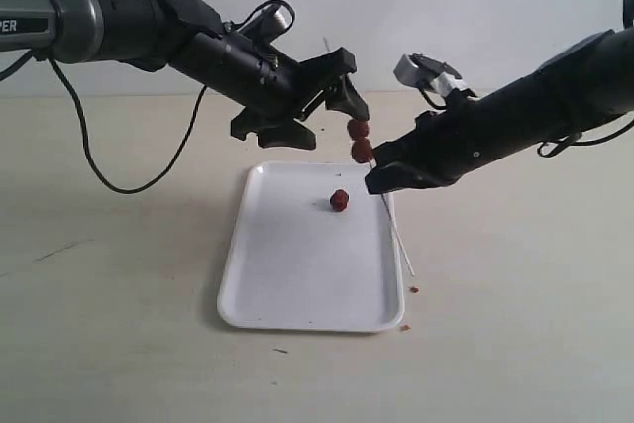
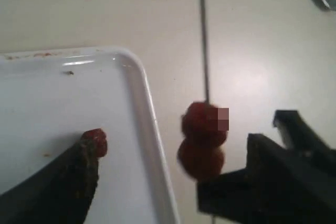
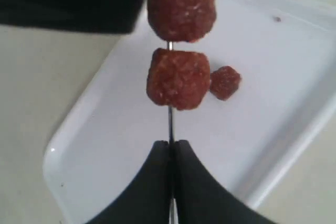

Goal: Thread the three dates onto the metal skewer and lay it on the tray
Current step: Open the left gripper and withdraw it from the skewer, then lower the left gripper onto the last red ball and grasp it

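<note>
Pinching the thin, dark grey metal skewer (image 1: 396,230) just below two wrinkled red-brown dates (image 3: 178,77), with the third date (image 1: 339,200) loose on the white plastic tray (image 1: 297,284).
Your right gripper (image 3: 170,150) is clamped tight on the rod, which slants up over the tray. Your left gripper (image 1: 327,118) reaches in opposite, jaws spread wide either side of the fruit and holding nothing. I'd guess the rod is stiff but slick and the fruit soft and sticky, so take the loose one gently by its sides.

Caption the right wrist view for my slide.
Right gripper pinches the metal skewer below two threaded dates, with the third date lying loose on the tray.
</note>
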`<state>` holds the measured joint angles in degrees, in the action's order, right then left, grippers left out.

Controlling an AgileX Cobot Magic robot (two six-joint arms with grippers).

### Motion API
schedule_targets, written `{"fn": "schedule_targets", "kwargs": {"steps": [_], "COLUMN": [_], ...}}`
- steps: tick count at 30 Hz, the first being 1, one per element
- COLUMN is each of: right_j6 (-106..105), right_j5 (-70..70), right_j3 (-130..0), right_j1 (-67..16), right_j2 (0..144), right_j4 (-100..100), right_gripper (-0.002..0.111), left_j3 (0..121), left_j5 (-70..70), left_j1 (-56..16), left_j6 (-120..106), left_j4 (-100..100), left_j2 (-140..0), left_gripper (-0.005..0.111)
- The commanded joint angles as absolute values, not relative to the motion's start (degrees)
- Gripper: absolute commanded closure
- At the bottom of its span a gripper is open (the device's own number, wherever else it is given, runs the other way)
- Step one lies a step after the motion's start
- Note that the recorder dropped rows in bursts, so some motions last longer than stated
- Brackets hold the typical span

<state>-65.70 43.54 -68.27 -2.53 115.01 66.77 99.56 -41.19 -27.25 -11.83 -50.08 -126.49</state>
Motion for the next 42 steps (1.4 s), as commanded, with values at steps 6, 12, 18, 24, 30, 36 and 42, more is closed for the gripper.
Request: {"fn": "schedule_targets", "kwargs": {"steps": [6, 12, 18, 24, 30, 36, 42], "right_j6": [-56.94, -56.01, -55.87, -55.87, -55.87, -55.87, -55.87], "right_j5": [43.28, 45.03, 46.31, 48.08, 48.09, 47.85, 47.85], "right_j3": [-68.37, -68.37, -68.37, -68.37, -68.37, -68.37, -68.37], "right_j1": [5.07, 7.04, 7.04, 7.04, 7.04, 7.04, 7.04], "right_j2": [113.34, 113.34, 113.34, 113.34, 113.34, 113.34, 113.34], "right_j4": [55.49, 54.67, 53.93, 53.93, 54.19, 54.46, 54.46], "right_gripper": [0.108, 0.108, 0.108, 0.108, 0.108, 0.108, 0.108], "left_j3": [99.50, 100.73, 108.09, 118.38, 125.91, 126.88, 126.88], "left_j5": [-45.86, -46.61, -48.98, -54.90, -59.24, -58.17, -56.73], "left_j1": [-27.41, -30.28, -36.25, -39.41, -40.75, -40.75, -40.75], "left_j6": [-7.19, 1.85, 13.08, 19.40, 21.99, 22.95, 23.37], "left_j4": [-41.90, -29.06, -10.25, -1.95, 4.47, 6.86, 6.04], "left_j2": [-126.01, -126.36, -129.21, -135.65, -142.56, -144.17, -144.36], "left_gripper": [0.031, 0.031, 0.031, 0.031, 0.031, 0.031, 0.031]}}
